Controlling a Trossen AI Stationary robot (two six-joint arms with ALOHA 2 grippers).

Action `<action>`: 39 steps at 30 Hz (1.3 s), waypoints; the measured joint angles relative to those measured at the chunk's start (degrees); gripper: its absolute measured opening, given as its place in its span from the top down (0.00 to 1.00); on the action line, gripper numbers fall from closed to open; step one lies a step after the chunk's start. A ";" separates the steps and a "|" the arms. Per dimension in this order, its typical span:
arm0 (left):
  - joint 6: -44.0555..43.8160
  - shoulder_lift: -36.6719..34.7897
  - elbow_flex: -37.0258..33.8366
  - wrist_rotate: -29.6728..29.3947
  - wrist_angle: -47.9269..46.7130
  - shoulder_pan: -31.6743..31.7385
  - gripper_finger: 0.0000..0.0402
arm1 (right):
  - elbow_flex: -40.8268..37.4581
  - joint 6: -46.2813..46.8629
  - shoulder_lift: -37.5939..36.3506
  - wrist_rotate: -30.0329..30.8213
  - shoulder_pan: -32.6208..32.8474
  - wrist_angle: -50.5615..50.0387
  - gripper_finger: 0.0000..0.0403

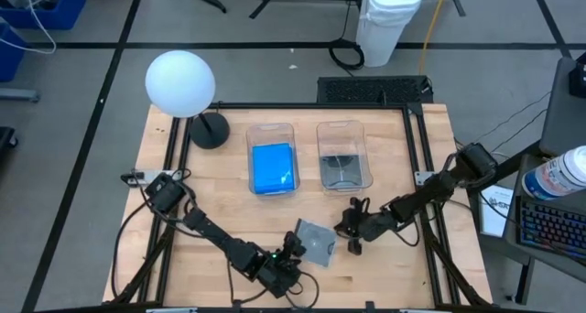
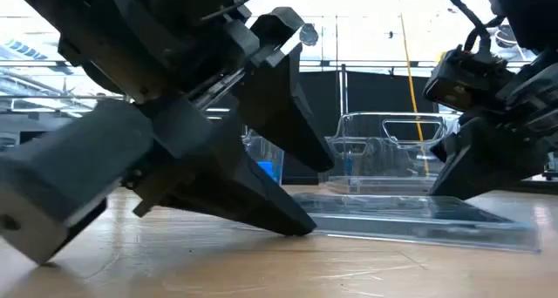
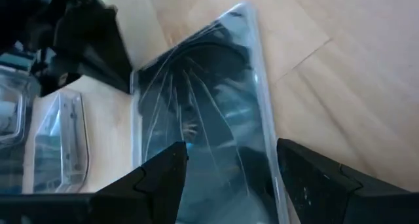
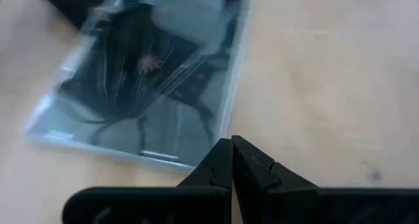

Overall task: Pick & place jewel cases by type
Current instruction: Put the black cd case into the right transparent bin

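Grey see-through jewel case (image 1: 317, 241) lies flat on the bench (image 1: 220, 194), in front of the grey-case tub (image 1: 343, 155). Left gripper (image 1: 291, 249) straddles its near-left edge, fingers spread; right gripper (image 1: 352, 232), pressed together, braces its right edge. Grasping seems underway; next, clamp and lift.

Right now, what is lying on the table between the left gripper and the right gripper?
One grey see-through jewel case lies flat there. In the high view, the left gripper is at its near-left edge and the shut right gripper at its right edge.
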 joint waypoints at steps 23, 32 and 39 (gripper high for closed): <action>2.85 0.50 0.08 -7.48 0.97 2.09 0.42 | -0.31 -0.33 5.66 -4.14 1.11 10.64 1.00; 6.09 0.44 0.22 -1.46 -0.90 2.15 0.77 | -0.18 -0.30 5.68 -5.03 1.29 11.48 1.00; 10.30 0.41 0.20 -4.20 -1.42 2.02 0.98 | -0.17 -0.71 5.68 -5.51 1.31 11.84 1.00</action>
